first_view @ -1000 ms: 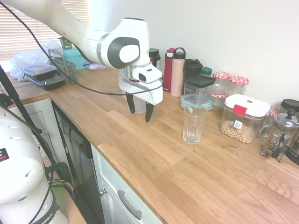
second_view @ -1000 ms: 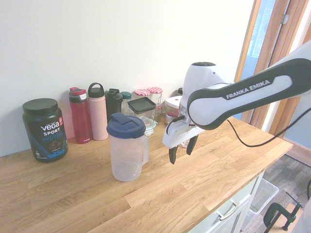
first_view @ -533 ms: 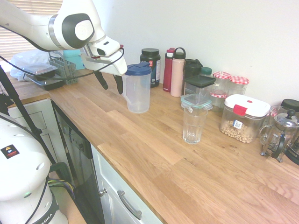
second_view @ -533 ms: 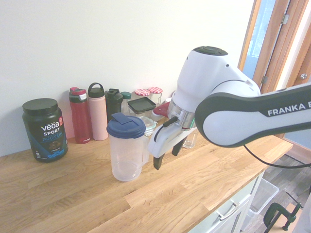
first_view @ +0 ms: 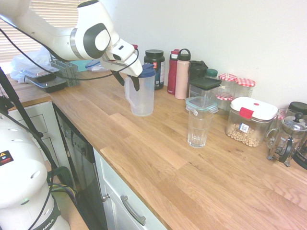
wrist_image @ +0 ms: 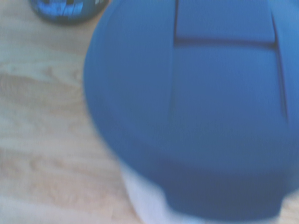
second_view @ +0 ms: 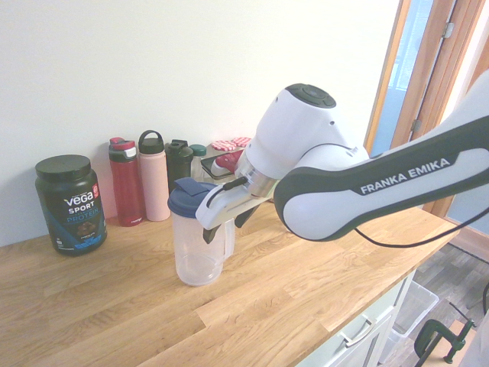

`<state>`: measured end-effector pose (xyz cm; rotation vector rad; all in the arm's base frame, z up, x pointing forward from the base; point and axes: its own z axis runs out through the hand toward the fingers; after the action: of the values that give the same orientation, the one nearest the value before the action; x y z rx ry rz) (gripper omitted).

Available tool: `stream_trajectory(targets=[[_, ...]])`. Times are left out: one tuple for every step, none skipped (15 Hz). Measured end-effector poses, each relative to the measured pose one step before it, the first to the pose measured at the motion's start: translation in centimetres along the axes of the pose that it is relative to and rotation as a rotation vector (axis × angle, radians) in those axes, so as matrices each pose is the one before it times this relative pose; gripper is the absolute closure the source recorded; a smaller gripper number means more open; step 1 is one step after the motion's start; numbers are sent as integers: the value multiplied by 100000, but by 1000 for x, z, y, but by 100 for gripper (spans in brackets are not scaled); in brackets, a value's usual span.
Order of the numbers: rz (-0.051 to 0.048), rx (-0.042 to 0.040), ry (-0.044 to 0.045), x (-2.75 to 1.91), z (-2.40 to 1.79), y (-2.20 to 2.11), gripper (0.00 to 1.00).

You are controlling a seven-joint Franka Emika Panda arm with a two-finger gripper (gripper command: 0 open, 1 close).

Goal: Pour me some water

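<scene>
Tub (second_view: 70, 204) label "Vega Sport Protein"; open tool (second_view: 221, 219) at pitcher (second_view: 199, 243).

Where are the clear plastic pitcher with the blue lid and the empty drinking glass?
Clear plastic pitcher with blue lid (first_view: 142, 98), first exterior view, on its body.
Empty drinking glass (first_view: 199, 128), first exterior view, on its side wall.

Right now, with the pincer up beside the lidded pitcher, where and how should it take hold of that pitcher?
By the handle, I'd judge. The pitcher stands upright on the counter, and its handle loop runs down the side facing the arm, away from the bottles. The open pincer hangs at that side near the blue lid, so closing across the loop from there looks simplest; the body seems too wide.
</scene>
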<state>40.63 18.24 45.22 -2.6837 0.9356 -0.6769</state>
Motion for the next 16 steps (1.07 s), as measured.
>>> stream_trajectory(targets=[[852, 31, -518, 574, 337, -18, 100], [357, 51, -381, 246, 167, -141, 100], [172, 105, -260, 102, 54, -59, 100], [-118, 104, -163, -49, 0, -57, 100], [-209, -59, -247, -111, 75, -38, 100], [-83, -154, -247, -62, 115, -2, 100], [-18, -227, -254, -20, 146, 28, 100], [-52, -224, -284, -41, 151, 18, 100], [-6, -218, -258, -29, 143, 21, 100], [-11, -145, -181, -6, 107, -1, 100], [-121, -18, -57, 13, 48, -62, 100], [-64, 198, 94, 48, -60, -110, 100], [-116, 98, 71, 36, -26, -81, 100], [-184, -53, 12, 2, 40, -27, 100], [-81, -34, -88, 3, 87, -26, 100], [-124, 28, -72, 19, 105, -58, 100]])
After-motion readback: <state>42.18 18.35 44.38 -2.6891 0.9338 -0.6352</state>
